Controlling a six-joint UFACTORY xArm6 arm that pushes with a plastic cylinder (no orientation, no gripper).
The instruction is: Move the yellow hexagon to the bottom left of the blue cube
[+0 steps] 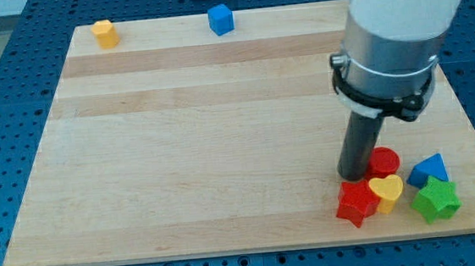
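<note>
The yellow hexagon (106, 33) sits at the board's top left corner. The blue cube (221, 19) sits at the top edge, to the right of the hexagon. My tip (354, 176) rests on the board at the view's bottom right, far from both. It stands just left of a red cylinder (384, 161) and just above a red star (357, 203).
A cluster lies at the bottom right: the red cylinder, the red star, a yellow heart (387, 192), a blue triangle (429, 170) and a green star (436, 200). The wooden board (204, 136) lies on a blue perforated table. The arm's white body (398, 18) hangs over the right side.
</note>
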